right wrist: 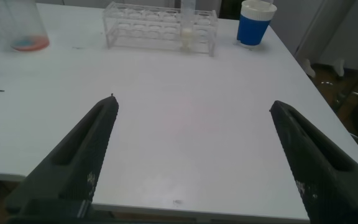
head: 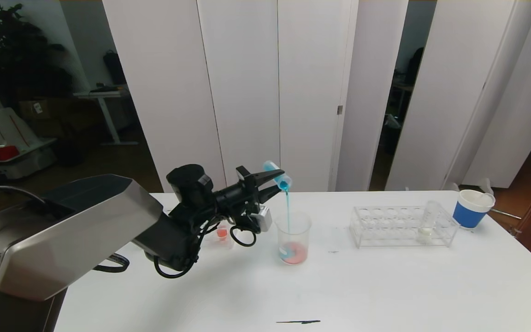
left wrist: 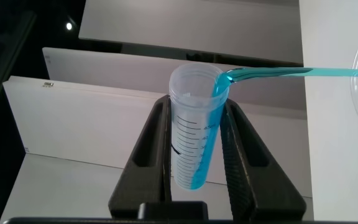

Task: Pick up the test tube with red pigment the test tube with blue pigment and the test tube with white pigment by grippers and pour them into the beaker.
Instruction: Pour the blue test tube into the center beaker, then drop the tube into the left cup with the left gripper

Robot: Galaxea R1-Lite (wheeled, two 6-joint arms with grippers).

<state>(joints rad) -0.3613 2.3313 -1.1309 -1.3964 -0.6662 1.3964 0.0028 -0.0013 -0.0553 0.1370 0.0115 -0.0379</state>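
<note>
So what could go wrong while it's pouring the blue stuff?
The blue stream falls a long way from the tilted tube into the beaker, so a small wobble of the left gripper might spill it on the table. Blue could also dribble down the tube's lip onto the fingers.

The left claw's (head: 270, 183) cables partly hide a small red-filled container (head: 221, 233).

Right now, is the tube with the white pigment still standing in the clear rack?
Yes, the tube with the white pigment stands in the clear rack, right of the beaker.
</note>
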